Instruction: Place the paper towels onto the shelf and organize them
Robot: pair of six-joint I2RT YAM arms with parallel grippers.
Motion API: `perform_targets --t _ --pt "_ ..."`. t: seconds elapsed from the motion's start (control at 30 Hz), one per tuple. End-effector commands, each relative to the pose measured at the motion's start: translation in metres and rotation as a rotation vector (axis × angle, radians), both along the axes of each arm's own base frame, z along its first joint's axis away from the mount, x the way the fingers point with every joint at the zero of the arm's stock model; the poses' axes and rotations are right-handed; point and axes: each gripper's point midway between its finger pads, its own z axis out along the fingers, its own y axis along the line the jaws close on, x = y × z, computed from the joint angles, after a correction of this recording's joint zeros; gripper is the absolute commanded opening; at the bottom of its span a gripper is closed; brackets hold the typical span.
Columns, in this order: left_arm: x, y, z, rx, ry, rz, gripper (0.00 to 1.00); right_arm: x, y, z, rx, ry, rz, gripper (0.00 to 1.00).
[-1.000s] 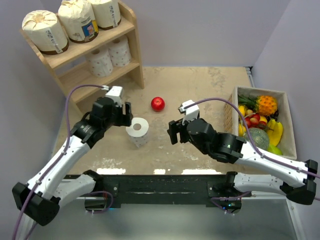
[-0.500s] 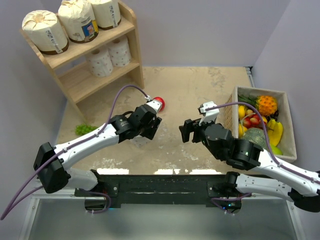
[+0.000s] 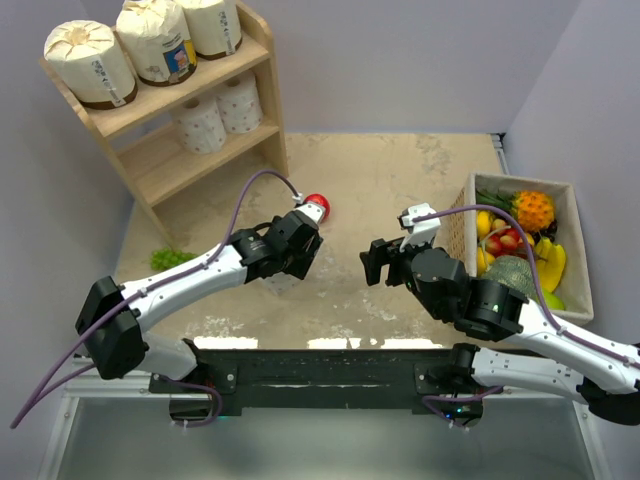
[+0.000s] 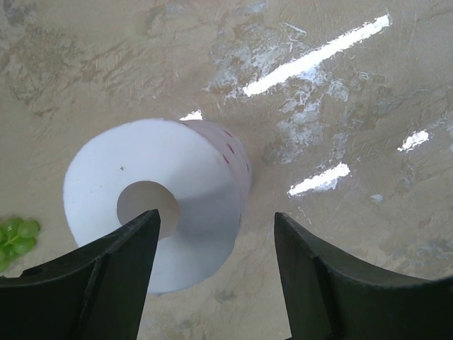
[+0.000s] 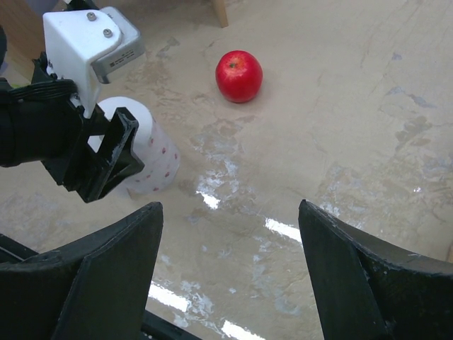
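Bare roll (image 4: 191, 177) stands on end near apple (image 5: 239, 75), on its arm-base side. Left gripper (image 4: 216, 219) hovers over it, jaws apart, nothing clamped: one finger over core, other clear of roll's side. Centre first so both fingers straddle roll; squeeze lightly, since soft paper likely crushes. Right gripper (image 5: 230, 212) spread, empty, near apple. Shelf (image 3: 170, 165) far-left of apple.

Top cam overhead; wrist cams close, both see roll (image 4: 185, 177).
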Motion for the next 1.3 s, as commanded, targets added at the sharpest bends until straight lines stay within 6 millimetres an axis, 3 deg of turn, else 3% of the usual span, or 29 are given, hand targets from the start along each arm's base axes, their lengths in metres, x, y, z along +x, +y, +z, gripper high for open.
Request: perform_targets --t 0.0,0.47,0.77,0.9,1.27 --pt "0.01 -0.007 0.0 0.003 -0.041 0.003 0.69 0.002 -0.002 0.008 0.039 -0.017 -0.028 0.81" --pt "0.009 0.005 -0.027 0.075 -0.018 0.034 0.62 0.002 -0.003 0.006 0.036 -0.019 -0.028 0.81" --pt "0.014 0.008 -0.018 0.071 -0.054 0.059 0.45 0.001 -0.007 0.007 0.037 -0.026 -0.034 0.81" --pt "0.023 0.019 0.001 0.118 -0.115 0.094 0.42 0.001 -0.01 0.009 0.041 -0.03 -0.039 0.81" --pt "0.064 0.06 0.097 0.231 -0.339 0.234 0.38 0.0 -0.013 0.018 0.049 -0.043 -0.034 0.82"
